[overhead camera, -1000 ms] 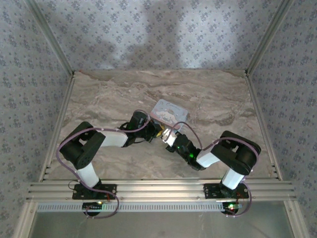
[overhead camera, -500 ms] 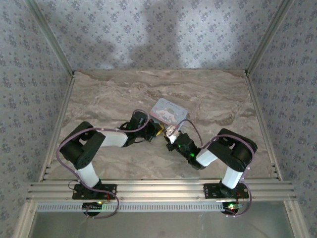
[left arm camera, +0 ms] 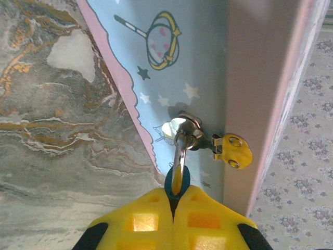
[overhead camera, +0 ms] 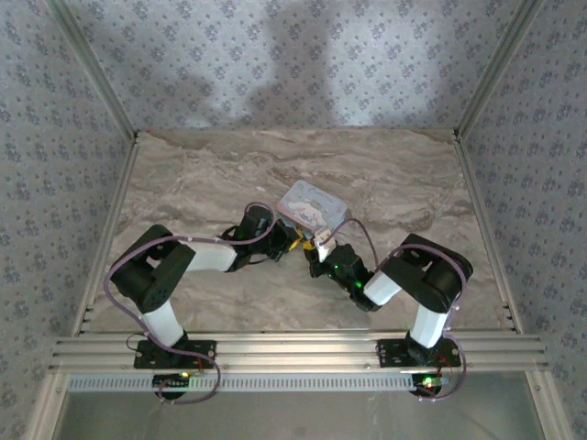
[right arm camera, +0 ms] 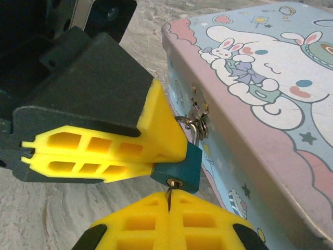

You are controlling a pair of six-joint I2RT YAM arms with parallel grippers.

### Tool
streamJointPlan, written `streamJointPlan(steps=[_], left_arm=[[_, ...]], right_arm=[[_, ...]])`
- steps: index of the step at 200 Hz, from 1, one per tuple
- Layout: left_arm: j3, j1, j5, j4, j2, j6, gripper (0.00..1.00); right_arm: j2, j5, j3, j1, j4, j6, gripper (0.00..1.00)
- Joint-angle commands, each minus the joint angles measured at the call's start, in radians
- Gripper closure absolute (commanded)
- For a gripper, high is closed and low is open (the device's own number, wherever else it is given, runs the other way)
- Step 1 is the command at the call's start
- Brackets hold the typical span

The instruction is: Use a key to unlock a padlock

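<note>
Overhead, my left end effector [overhead camera: 295,244] and right end effector [overhead camera: 317,253] meet at the box [overhead camera: 312,203] on the table [overhead camera: 202,174]. Left wrist: left one pinches the padlock [left arm camera: 167,186], shackle threaded through the hasp [left arm camera: 190,130]. Right wrist: right one pinches the key [right arm camera: 169,191], seated in the keyhole; turning has begun, I judge.
</note>
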Motion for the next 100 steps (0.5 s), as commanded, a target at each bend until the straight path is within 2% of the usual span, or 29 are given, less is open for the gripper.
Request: streamJointPlan(steps=[1,53,100], left_arm=[[0.000,-0.019,0.080,-0.034,-0.008,-0.007,0.97],[0.001,-0.014,0.074,-0.040,-0.008,0.000,0.78],[-0.012,0.009,0.056,-0.100,-0.067,0.036,0.62]], right_arm=[[0.025,0.002,0.014,-0.011,0.056,0.043,1.00],[0.030,0.015,0.005,-0.010,0.046,0.038,1.00],[0.020,0.003,-0.004,-0.013,0.055,0.063,1.00]])
